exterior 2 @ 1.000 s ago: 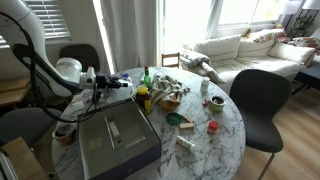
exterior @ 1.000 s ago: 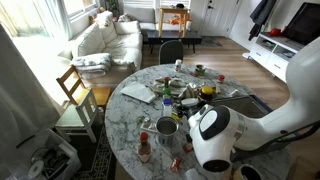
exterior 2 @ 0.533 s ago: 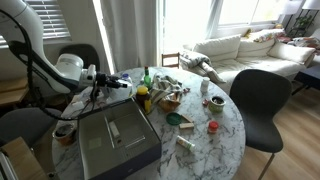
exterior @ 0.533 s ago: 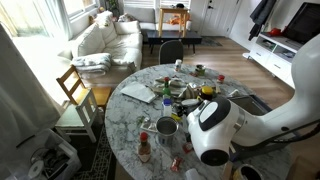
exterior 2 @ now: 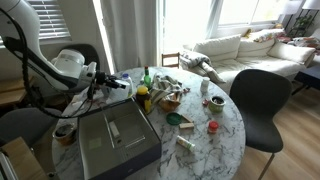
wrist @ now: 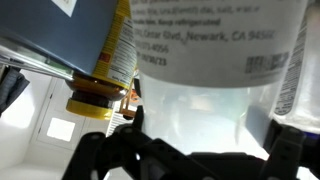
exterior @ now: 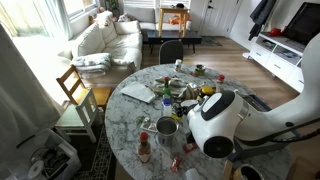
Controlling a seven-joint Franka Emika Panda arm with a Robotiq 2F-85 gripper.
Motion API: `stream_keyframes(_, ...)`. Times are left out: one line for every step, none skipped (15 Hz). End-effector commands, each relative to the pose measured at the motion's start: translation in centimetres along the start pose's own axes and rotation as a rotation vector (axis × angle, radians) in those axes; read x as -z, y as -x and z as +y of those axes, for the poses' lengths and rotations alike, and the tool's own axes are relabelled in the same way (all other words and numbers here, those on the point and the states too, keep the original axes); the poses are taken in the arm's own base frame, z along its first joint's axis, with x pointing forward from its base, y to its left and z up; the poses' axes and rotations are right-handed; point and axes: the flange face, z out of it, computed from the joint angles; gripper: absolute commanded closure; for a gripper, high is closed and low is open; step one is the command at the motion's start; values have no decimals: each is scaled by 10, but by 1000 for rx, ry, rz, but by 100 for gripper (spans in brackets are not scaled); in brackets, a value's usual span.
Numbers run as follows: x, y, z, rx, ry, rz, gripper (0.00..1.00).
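Observation:
In the wrist view a translucent white container (wrist: 205, 95) with a printed label fills the space between my gripper's (wrist: 205, 128) dark fingers (wrist: 98, 152). The jaws stand wide, one on each side of it; whether the pads touch its walls I cannot tell. Just left of it is a yellow-labelled bottle (wrist: 116, 50) with a yellow cap. In an exterior view the gripper (exterior 2: 118, 84) reaches over the far left of the round marble table (exterior 2: 225, 140), behind a grey box (exterior 2: 115, 140) and close to the yellow bottle (exterior 2: 143, 97). My white arm joint (exterior: 213, 125) is beside the gripper in that view.
The table carries several jars, cups and bottles, among them a red-capped bottle (exterior: 144, 148), a metal cup (exterior: 167, 126) and a green lid (exterior 2: 174, 119). Dark chairs (exterior 2: 258, 100) stand round it, with a wooden chair (exterior: 77, 92) and sofa (exterior: 105, 40) beyond.
The arm has shifted a little; its white joint now sits slightly higher in an exterior view. The jaws have spread slightly wider.

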Motion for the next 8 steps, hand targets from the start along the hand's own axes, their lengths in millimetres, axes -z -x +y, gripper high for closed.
stream_keyframes(4, 4, 8, 9, -5, -171, 0)
stream_keyframes(5, 0, 10, 3, 0, -201, 0)
stream_keyframes(6, -4, 13, 0, 12, -240, 0)
stream_keyframes(7, -8, 15, -15, 7, -273, 0)
stream_keyframes(8, -11, 17, -19, 12, -306, 0)
stream_keyframes(9, -15, 19, -28, 16, -337, 0)
stream_keyframes(10, -18, 20, -39, 8, -367, 0)
stream_keyframes(11, -22, 21, -52, 0, -396, 0)
